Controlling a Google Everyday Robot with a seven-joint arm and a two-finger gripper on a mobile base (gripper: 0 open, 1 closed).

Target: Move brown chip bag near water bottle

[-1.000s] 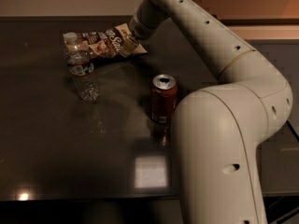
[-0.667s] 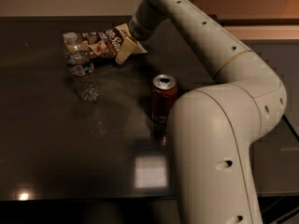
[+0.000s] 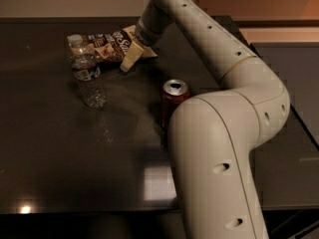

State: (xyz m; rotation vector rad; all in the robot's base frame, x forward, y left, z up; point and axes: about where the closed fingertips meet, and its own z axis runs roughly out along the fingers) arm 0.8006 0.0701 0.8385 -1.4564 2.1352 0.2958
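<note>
The brown chip bag [image 3: 105,43] lies flat on the dark table at the back left, its cream end pointing right. The water bottle [image 3: 87,74] stands upright just in front of the bag's left part, with a clear gap between them. My gripper [image 3: 129,58] is at the bag's right end, reaching down from the arm [image 3: 199,39] that comes in from the lower right. It hides part of the bag's cream end.
A red soda can [image 3: 173,103] stands upright to the right of the bottle, close to my arm's big lower link [image 3: 214,163]. The dark table [image 3: 60,153] ends at the front and at the right side.
The gripper has shifted slightly toward the front left over the bag's right end. The bag, bottle and can have stayed where they were.
</note>
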